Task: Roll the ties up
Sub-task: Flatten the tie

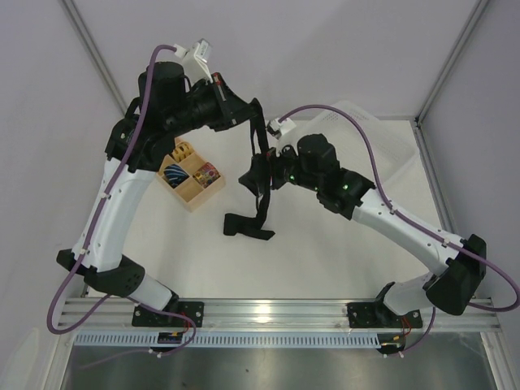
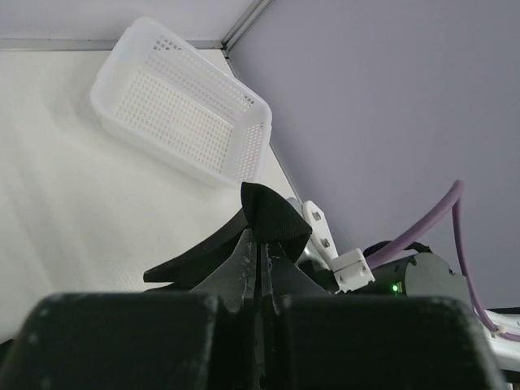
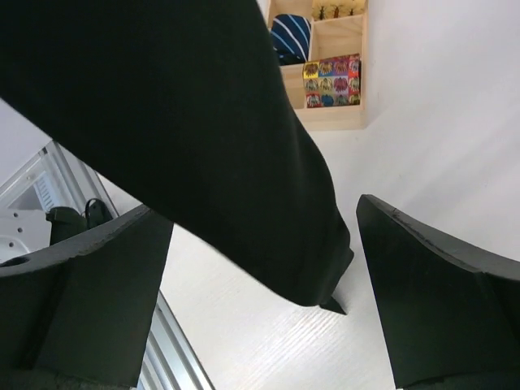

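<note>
Toward the far left of the tabletop sits a wooden box, with a blue striped roll and a many-coloured roll in its compartments. Just right of it, raised above the table, the left gripper has its fingers pressed together on the top end of the black tie — its wrist view shows the fabric pinched flat between them. From there the tie hangs down as a long strip, and its lower end lies folded in a small heap near the middle of the tabletop. Partway down the hanging strip is the right gripper, its fingers spread wide on either side of the cloth — not clamped on it. A white plastic basket lies at the far right corner.
</note>
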You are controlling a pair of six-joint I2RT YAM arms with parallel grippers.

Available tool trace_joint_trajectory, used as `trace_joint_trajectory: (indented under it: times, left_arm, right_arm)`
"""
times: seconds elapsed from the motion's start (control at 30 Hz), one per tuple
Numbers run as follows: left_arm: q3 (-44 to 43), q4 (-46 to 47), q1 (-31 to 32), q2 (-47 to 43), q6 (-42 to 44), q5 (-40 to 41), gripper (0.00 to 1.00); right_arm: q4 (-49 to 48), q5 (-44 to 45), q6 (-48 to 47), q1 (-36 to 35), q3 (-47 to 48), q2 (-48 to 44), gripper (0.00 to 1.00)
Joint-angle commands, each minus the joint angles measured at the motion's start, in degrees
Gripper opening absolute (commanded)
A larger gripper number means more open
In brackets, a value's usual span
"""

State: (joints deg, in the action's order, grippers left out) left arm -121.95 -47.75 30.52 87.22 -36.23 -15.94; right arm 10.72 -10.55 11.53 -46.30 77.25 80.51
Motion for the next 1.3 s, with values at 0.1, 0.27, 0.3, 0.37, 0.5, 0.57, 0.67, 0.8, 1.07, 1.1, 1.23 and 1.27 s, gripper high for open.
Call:
trace_joint_trajectory:
  times: [0.1,0.27,0.3,0.37,0.5,0.57,0.67,0.8,1.07,1.1,1.23,1.27]
  left_arm:
    - [-1.4,0.2,0.4,0.1,-1.9,-1.2,0.0]
    - [-2.0,-0.2,0.4,0.9,-2.6,-1.7,0.01]
    - [-2.1,0.3,0.4,0.9,-3.2,-2.0,0.0]
    - [-2.1,0.7,0.4,0.8,-3.8,-2.9,0.0]
    - [-2.4,0.9,0.4,0.6,-4.9,-3.4,0.0]
    - [-2.8,0.7,0.4,0.2,-4.8,-3.0,0.0]
    - [-3.8,0.5,0.4,-0.2,-4.6,-2.7,0.01]
    - [-3.6,0.5,0.1,-1.3,-1.8,-3.3,0.42]
    - [9.3,8.0,-2.0,-9.1,0.7,-7.2,0.78]
    - [10.1,7.9,-2.2,-10.7,1.2,-6.8,0.79]
    - [12.4,5.9,-3.3,-14.9,3.3,-4.3,0.79]
    - [12.9,4.8,-3.3,-15.8,4.6,-2.4,0.79]
  right_arm:
    - [-5.5,12.4,2.0,-3.1,2.3,0.2,1.0]
    - [-5.6,15.9,2.1,-4.4,1.4,-0.5,1.0]
    - [-5.4,17.4,2.1,-4.4,1.4,-0.3,1.0]
    - [-6.4,18.9,2.1,-4.4,1.2,0.7,0.99]
    - [-7.4,24.3,3.3,-4.4,2.1,2.5,0.84]
    - [-7.6,25.0,4.3,-4.5,2.0,2.1,0.67]
    - [-7.1,22.3,3.8,-4.1,1.5,0.0,0.05]
    - [-3.4,2.9,5.2,1.9,3.9,-3.5,0.0]
    - [9.7,-34.5,7.0,26.3,16.0,-9.3,0.0]
    - [11.6,-37.9,7.1,28.0,17.8,-9.3,0.0]
    - [20.6,-54.6,7.3,34.3,25.0,-11.2,0.0]
    - [20.5,-56.7,8.7,35.1,25.5,-11.9,0.0]
